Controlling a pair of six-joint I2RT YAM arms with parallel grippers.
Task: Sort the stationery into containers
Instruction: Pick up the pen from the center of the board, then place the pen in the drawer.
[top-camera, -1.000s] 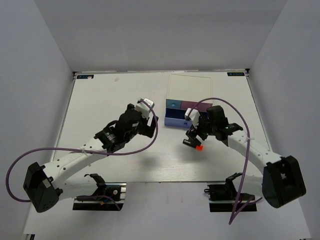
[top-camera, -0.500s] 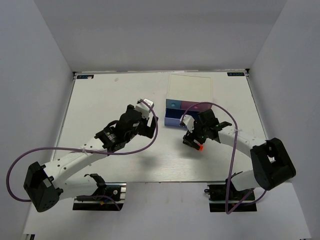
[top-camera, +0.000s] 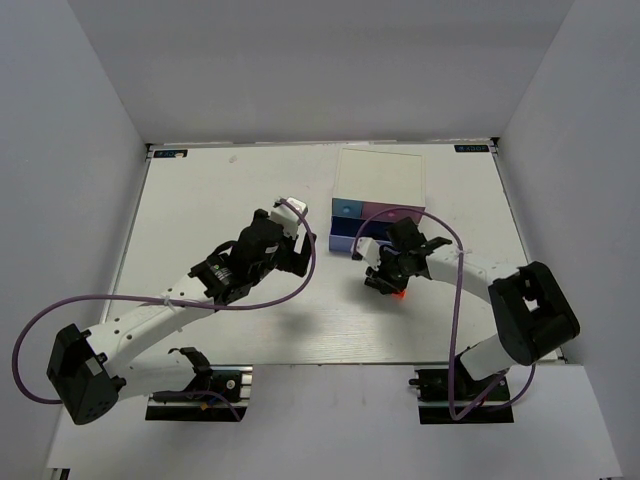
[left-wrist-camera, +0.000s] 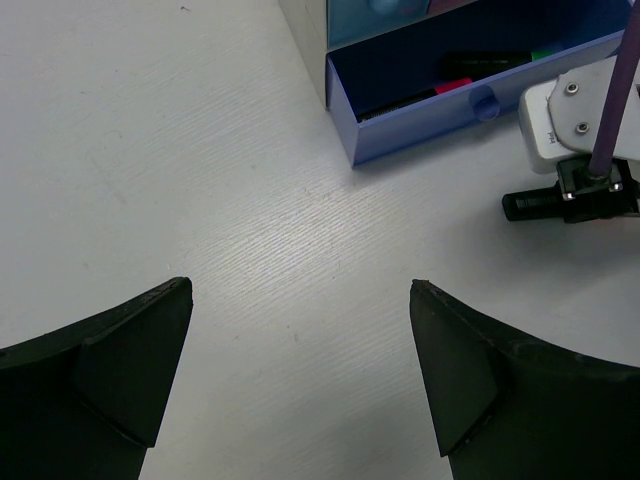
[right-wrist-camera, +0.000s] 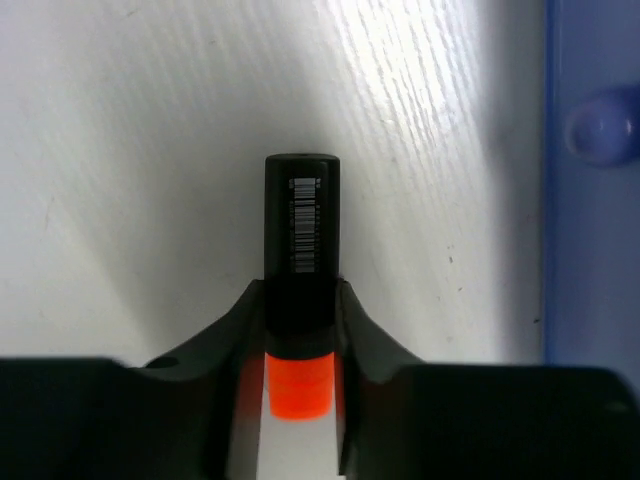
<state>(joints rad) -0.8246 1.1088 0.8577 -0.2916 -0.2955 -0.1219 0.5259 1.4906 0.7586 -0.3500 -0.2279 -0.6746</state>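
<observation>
**Orange marker (right-wrist-camera: 301, 225) held near the drawer (left-wrist-camera: 430, 132)**

The right gripper (top-camera: 387, 284) is clamped on the orange marker, at 5 o'clock of the open drawer. Two more markers (left-wrist-camera: 455, 85), I think, lie inside. At 9 o'clock the left gripper (left-wrist-camera: 300, 350) gapes wide.

Bare worktop (top-camera: 220, 200) lies open left of the organiser (top-camera: 380, 175) and ahead of the left tool (left-wrist-camera: 300, 300). The pulled-out lavender drawer (left-wrist-camera: 440, 120) juts forward. The right tool (top-camera: 385, 287) stands close before it, clamping an orange-ended marker (right-wrist-camera: 300, 250).

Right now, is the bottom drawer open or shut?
Open. The bottom drawer is pulled out, with markers lying inside it.
</observation>
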